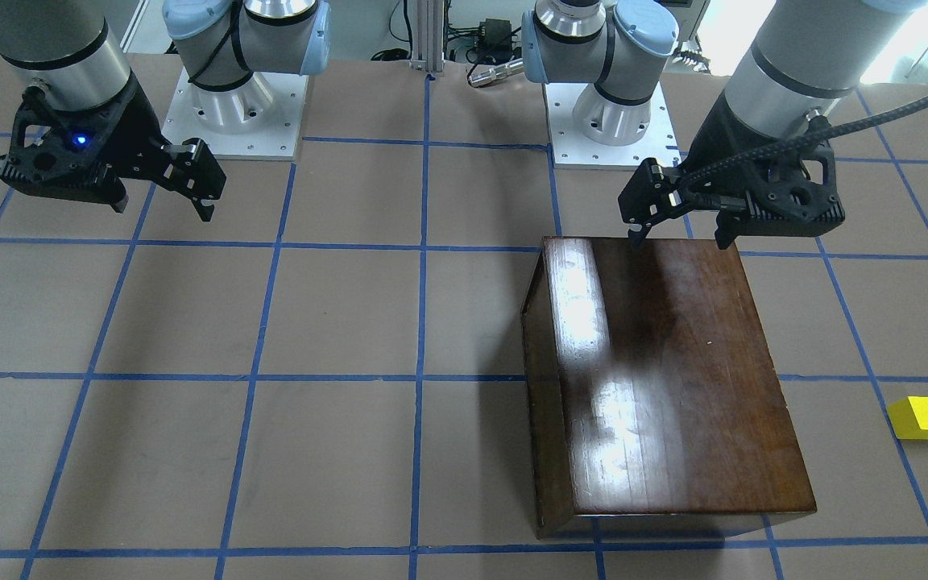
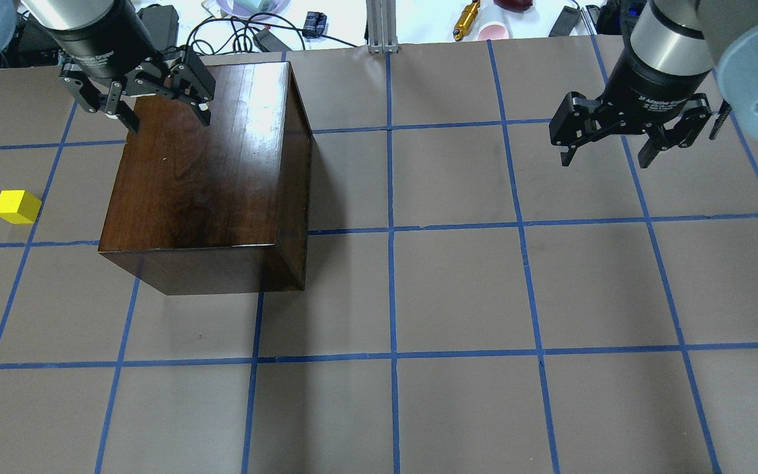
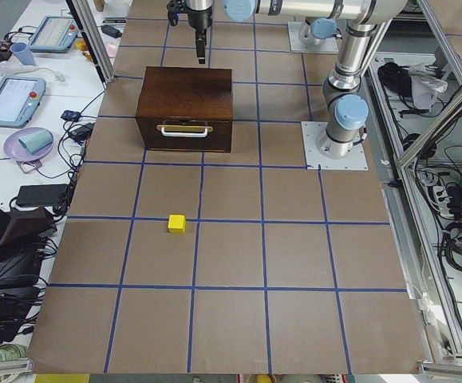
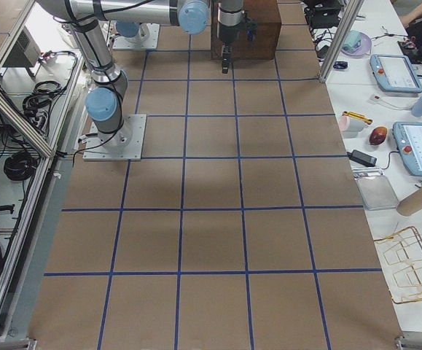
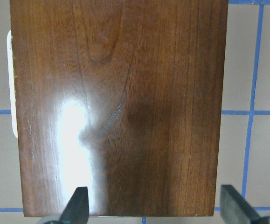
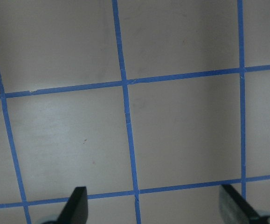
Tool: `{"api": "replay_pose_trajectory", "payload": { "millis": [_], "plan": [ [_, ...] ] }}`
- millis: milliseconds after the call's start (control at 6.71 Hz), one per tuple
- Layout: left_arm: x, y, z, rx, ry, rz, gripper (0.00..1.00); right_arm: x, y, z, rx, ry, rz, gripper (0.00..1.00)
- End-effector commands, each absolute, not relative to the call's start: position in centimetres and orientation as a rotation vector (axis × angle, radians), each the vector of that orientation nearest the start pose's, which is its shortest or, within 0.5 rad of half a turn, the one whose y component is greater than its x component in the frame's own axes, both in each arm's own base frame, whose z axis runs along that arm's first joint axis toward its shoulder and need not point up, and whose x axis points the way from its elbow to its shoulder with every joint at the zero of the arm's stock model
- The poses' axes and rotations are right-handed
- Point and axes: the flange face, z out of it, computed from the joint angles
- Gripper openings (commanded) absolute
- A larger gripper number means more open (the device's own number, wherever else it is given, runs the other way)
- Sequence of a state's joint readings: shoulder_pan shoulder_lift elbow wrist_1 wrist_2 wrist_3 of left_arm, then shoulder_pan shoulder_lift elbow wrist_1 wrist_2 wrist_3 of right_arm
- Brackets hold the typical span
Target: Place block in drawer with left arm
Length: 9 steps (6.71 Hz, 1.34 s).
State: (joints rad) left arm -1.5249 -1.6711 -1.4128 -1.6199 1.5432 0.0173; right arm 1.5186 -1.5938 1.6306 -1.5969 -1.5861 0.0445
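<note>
Both hands logged | left hand (image 2: pixel 168 122) wide open, empty | above box (image 2: pixel 201 178)

yellow block (image 2: pixel 17 207) is just a small plain cube sitting flat on the table (image 2: pixel 458 289), well apart from the dark wooden box (image 2: pixel 201 171), out on its pull side. The drawer (image 3: pixel 184 137) is pushed fully in, front flush, metal pull showing. The left arm (image 2: pixel 89 26) hangs above the box top, with the left gripper (image 2: pixel 168 122) spread wide and empty
</note>
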Motion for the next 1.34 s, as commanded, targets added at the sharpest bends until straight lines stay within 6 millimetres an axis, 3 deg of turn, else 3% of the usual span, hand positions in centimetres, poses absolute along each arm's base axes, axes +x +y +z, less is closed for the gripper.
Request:
{"api": "replay_pose_trajectory", "payload": {
  "millis": [0, 745, 1191],
  "plan": [
    [-11.1, -54.0, 51.0, -0.046, 3.169, -0.016, 1.00, 10.7, -48.7, 47.2, 0.152, 3.153, 0.017, 1.00],
    [-10.8, -54.1, 50.9, -0.053, 3.168, -0.021, 1.00, 10.7, -48.7, 47.2, 0.152, 3.153, 0.017, 1.00],
    [-10.4, -55.2, 50.6, -0.025, 3.164, -0.101, 1.00, 10.7, -48.7, 47.2, 0.152, 3.153, 0.017, 1.00]
  ]
}}
